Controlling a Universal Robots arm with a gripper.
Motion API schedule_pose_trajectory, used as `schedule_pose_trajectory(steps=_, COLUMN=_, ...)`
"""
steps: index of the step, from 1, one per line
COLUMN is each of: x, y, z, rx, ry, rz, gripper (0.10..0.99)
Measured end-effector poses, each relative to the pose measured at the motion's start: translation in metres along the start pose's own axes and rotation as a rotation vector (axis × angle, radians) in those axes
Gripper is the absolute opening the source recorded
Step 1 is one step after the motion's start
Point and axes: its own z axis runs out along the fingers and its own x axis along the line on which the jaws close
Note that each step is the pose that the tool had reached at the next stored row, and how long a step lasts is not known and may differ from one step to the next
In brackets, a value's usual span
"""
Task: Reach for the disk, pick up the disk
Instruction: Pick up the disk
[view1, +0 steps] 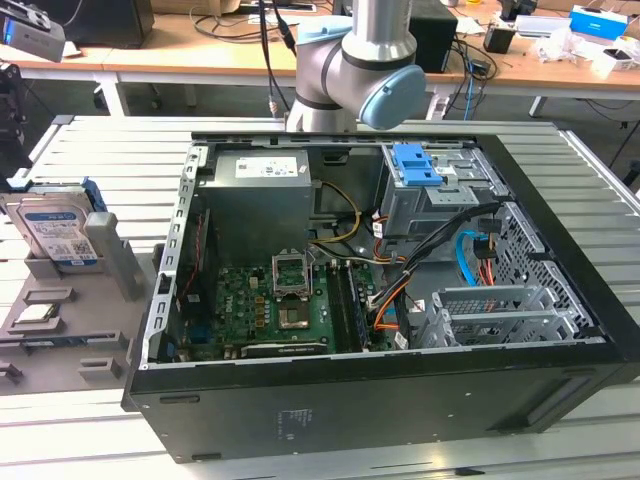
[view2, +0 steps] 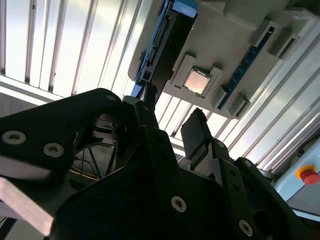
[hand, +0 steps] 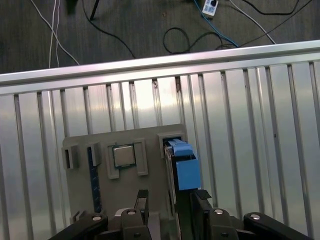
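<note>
The disk (view1: 52, 228) stands on edge in a grey slotted stand (view1: 112, 258) at the exterior view's left, its white-and-blue label facing out. In the first wrist view the disk (hand: 181, 167) is seen edge-on with its blue carrier rail uppermost, in the stand (hand: 150, 137). My gripper (hand: 171, 202) is open above it, one dark finger on each side of the disk's line and not touching it. In the second wrist view the open gripper (view2: 172, 117) points at the disk's dark edge (view2: 165, 45).
A processor chip (hand: 123, 155) sits in a pocket of the stand beside the disk. An open computer case (view1: 380, 270) with a blue latch (view1: 417, 165) takes up the middle of the slatted metal table (view1: 90, 140). A red button (view2: 310, 175) shows nearby.
</note>
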Motion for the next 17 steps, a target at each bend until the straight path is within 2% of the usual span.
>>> schedule_pose_trajectory(steps=4, x=0.0000, y=-0.0002, z=0.0046, rx=0.000, ry=0.0001, rz=-0.001, gripper=0.482)
schedule_pose_trajectory(steps=17, x=0.0000, y=-0.0004, z=0.0109, rx=0.000, ry=0.0000, rz=-0.001, gripper=0.482)
